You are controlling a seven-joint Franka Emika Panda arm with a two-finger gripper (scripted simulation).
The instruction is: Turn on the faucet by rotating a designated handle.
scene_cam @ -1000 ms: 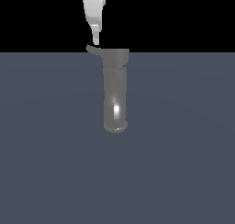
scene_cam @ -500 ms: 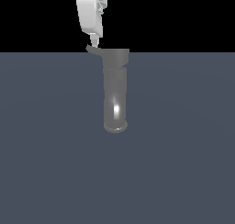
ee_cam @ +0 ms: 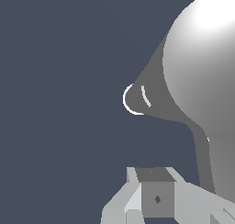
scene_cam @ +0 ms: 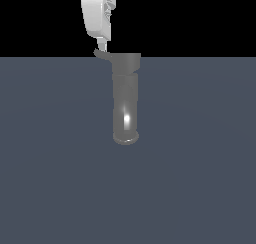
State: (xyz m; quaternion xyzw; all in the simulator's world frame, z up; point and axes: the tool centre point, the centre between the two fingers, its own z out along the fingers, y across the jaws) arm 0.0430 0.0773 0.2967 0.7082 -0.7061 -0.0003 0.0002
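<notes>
- Exterior view: a plain slate-grey surface (scene_cam: 200, 178) fills the lower part of the picture, with flat black above it; no writing or labels show anywhere.
- Exterior view: the faucet (scene_cam: 125, 100) stands out as a glossy grey cylinder near the centre, its wider cap at 12 o'clock on the line where grey meets black, its flared round end at 6 o'clock.
- Exterior view: the handle (scene_cam: 101, 53), a thin short lever, sticks out of the cap toward 9 o'clock.
- Exterior view: the white gripper (scene_cam: 101, 44) comes down from 12 o'clock, its tip just above the handle, touching or nearly so; whether the jaws are parted or closed cannot be told here.
- Wrist view: the faucet (ee_cam: 202, 81) looms large as a bright rounded body narrowing to a rimmed end, against the same slate-grey surface (ee_cam: 59, 103).
- Wrist view: the thin handle (ee_cam: 204, 161) runs beside the grey gripper (ee_cam: 156, 198) blocks; the jaws' state is still unclear.
</notes>
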